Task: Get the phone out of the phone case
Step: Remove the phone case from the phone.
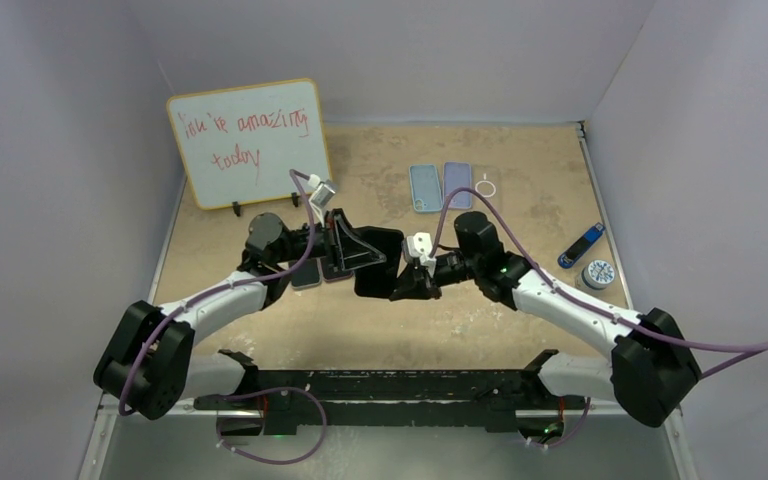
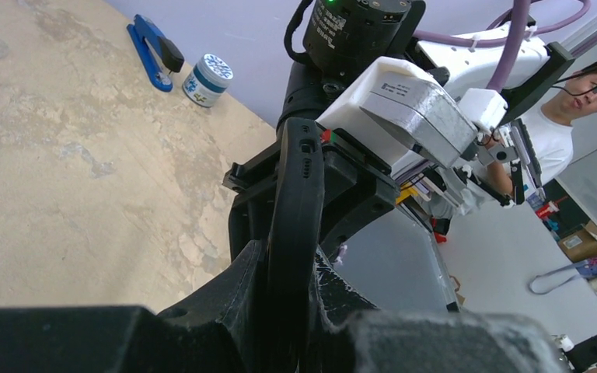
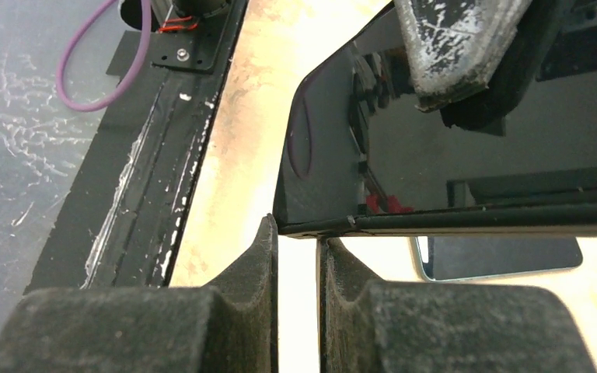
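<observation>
1. I work in a robotics lab, inside a test cell: plain pale walls (image 1: 390, 50) box in my sand-coloured tabletop (image 1: 380, 330) on three sides.
2. My two arms (image 1: 220, 298) are bolted to a black rail (image 1: 400, 385) at its near edge, and purple cables (image 2: 515, 39) run along them.
3. A whiteboard (image 1: 250, 140) with a handwritten note stands at the back.
4. Outside the cell, a person (image 2: 571, 124) in a white T-shirt is visible among boxes and equipment.

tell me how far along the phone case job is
Done: the cased phone is off the table, pinched edge-on in the left claw. In hand: the right claw sits nearly shut at its corner; whether it grips the case lip I can't tell. Left: phone and case are not yet apart.
</observation>
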### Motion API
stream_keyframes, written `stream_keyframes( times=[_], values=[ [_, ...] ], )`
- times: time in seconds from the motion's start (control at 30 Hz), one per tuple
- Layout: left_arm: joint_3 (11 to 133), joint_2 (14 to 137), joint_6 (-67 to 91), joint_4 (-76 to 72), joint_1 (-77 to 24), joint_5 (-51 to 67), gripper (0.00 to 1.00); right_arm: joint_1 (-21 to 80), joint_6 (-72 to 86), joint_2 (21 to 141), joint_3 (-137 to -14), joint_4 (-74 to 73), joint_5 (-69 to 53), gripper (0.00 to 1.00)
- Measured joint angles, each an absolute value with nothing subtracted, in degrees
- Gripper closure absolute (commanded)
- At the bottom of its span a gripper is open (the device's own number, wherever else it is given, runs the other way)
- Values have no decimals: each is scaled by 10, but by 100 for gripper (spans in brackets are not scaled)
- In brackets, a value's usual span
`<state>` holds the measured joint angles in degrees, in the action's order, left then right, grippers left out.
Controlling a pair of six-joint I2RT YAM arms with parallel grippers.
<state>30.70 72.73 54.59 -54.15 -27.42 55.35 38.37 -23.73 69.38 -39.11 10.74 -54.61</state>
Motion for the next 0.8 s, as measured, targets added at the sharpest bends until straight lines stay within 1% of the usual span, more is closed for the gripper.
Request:
stream_keyframes(
  times=[0.13, 0.3, 0.5, 0.53, 0.6, 0.63, 0.7, 0.73, 0.8],
  values=[
    [308, 728, 541, -524, -273, 549, 100, 389, -267, 698, -399, 83, -533, 95],
    [309, 732, 566, -496, -270, 518, 100, 395, -323, 701, -402, 68, -489, 97],
    [310, 733, 582, -479, -268, 496, 100, 397, -339, 701, -402, 78, -454, 97],
    [310, 733, 590, -477, -271, 497, 100, 397, -336, 701, -402, 93, -444, 96],
    [310, 733, 597, -476, -274, 497, 100, 397, -323, 701, -401, 118, -429, 88],
    [310, 733, 601, -476, -274, 496, 100, 397, -314, 701, -401, 129, -423, 87],
    [310, 731, 607, -476, -274, 493, 100, 397, -280, 701, -392, 160, -404, 83],
    [310, 731, 608, -476, -274, 490, 100, 397, -258, 701, -386, 178, -395, 78],
    [310, 729, 611, -476, -274, 484, 100, 397, -207, 700, -373, 212, -377, 74]
  ],
)
